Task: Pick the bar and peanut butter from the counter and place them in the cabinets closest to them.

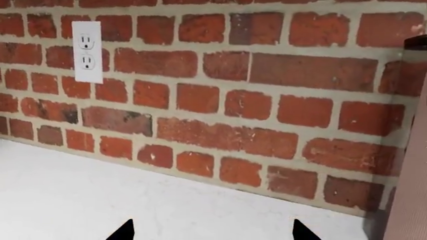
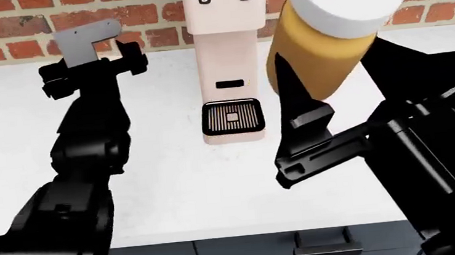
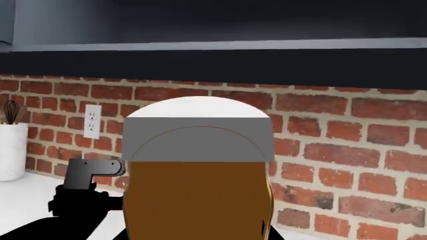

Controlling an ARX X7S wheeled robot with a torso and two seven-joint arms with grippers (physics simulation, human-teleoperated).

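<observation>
A: Why is your right gripper [image 2: 312,104] raised?
B: Its jaws clamp the peanut butter [image 2: 328,32] high above the desk [image 2: 167,188], facing the cabinet [image 3: 213,30]. Your left gripper [image 1: 212,231] sits open, empty.

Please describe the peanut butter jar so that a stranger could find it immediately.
Start at the tall beige coffee machine against the brick wall. Just to its right, lifted above the counter, the right gripper holds the peanut butter: a cylinder, yellowish-tan with a white lid.

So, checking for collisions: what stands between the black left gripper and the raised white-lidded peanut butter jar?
In the head view, the tall beige coffee machine stands between left gripper and jar.
</observation>
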